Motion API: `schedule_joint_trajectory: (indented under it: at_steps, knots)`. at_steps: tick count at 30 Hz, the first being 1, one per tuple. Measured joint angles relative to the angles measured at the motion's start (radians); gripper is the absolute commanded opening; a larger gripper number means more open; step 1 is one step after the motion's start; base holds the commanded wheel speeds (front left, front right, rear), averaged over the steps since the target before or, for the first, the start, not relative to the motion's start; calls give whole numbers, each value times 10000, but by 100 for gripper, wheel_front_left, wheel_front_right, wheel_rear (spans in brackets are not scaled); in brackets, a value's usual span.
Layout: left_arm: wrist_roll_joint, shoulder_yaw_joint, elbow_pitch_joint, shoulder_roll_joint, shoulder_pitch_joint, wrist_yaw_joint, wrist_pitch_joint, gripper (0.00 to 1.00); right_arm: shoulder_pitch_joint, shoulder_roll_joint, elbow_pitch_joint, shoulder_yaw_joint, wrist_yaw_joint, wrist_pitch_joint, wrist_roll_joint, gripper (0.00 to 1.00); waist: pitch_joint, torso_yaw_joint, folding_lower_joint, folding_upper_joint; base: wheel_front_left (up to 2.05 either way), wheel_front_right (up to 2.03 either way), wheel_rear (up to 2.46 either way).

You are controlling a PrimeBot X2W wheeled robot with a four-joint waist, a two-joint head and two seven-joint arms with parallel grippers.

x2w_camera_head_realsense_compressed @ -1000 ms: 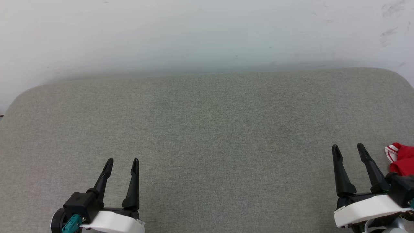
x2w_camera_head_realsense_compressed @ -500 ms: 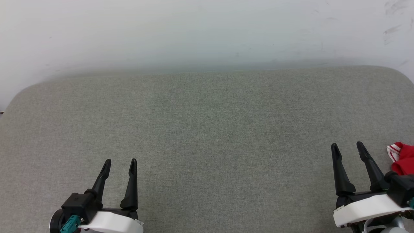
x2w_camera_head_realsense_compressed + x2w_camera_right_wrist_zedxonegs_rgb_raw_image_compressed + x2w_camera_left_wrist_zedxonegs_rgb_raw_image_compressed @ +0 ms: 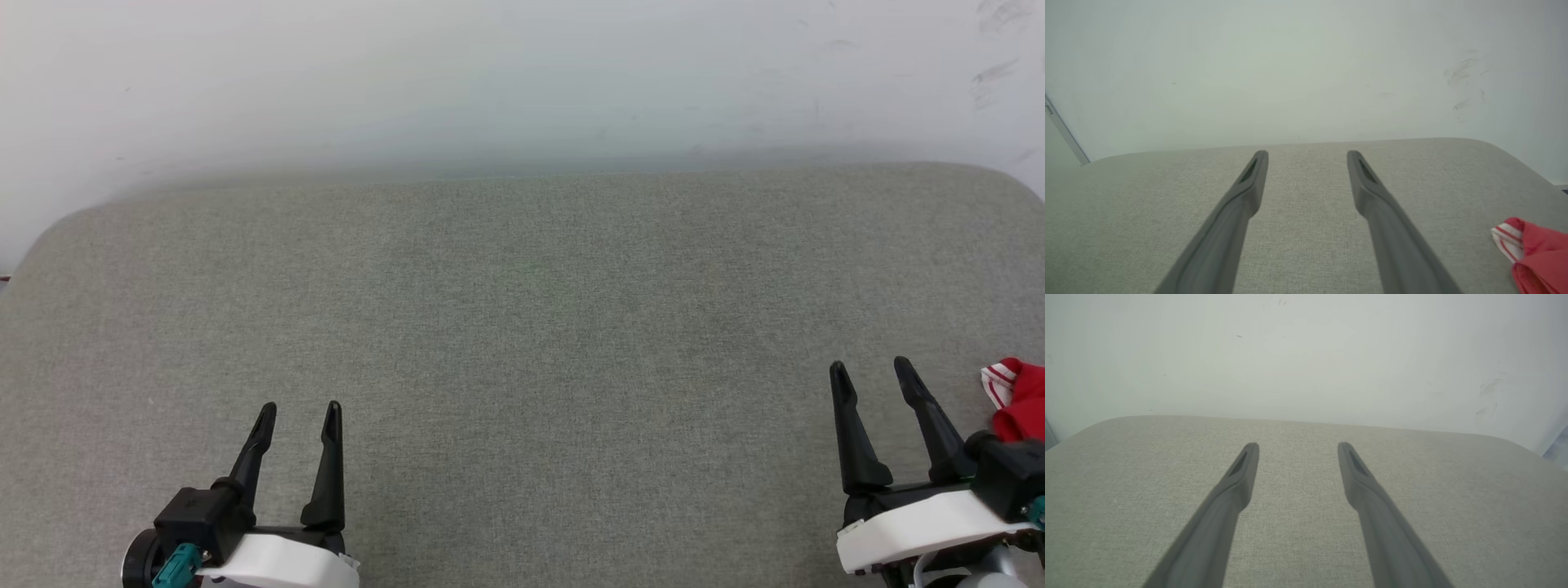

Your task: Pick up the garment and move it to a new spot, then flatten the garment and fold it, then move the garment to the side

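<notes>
The garment (image 3: 1019, 398) is a red bundle with red-white striped trim, lying at the right edge of the grey-green cushioned surface (image 3: 522, 310); most of it is cut off by the frame. In the right wrist view the garment (image 3: 1535, 253) sits at the lower right. My right gripper (image 3: 870, 371) stands open just left of the garment, apart from it, with nothing between its fingers (image 3: 1241, 196). At the lower left my left gripper (image 3: 299, 410) is open too and holds nothing; its fingers (image 3: 1237, 477) hover over bare fabric.
A pale wall (image 3: 522, 82) rises right behind the cushioned surface. The surface has rounded far corners at left (image 3: 57, 237) and right (image 3: 1012, 184). Faint dark scuffs mark the wall (image 3: 1461, 73) at the upper right.
The whole head view has drifted slightly, so the camera moved. The gap between the garment and both open grippers has widened slightly in the view.
</notes>
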Motion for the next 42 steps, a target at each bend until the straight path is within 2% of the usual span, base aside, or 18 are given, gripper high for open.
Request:
schedule_joint_trajectory:
  at_steps: [6,7,12,21,42]
  knots:
    - [52,29,38,-44,-3,-44,0,100,0,-2,0,86,0,0,6,100,4,25,0,0,0,0,0]
    - [61,33,46,-58,0,-44,6,0,6,0,19,75,2,0,6,0,11,33,0,0,0,0,0]
    - [-100,-15,462,-132,198,-44,79,0,151,27,453,111,2,56,134,0,8,37,0,0,0,0,0]
    - [-2190,59,646,-130,85,-44,566,0,129,71,694,36,2,439,2182,0,-32,59,0,0,0,0,0]
    - [-5496,259,920,-123,-281,-44,1400,0,-137,153,1076,-146,2,1083,5440,0,-106,100,0,0,0,0,0]
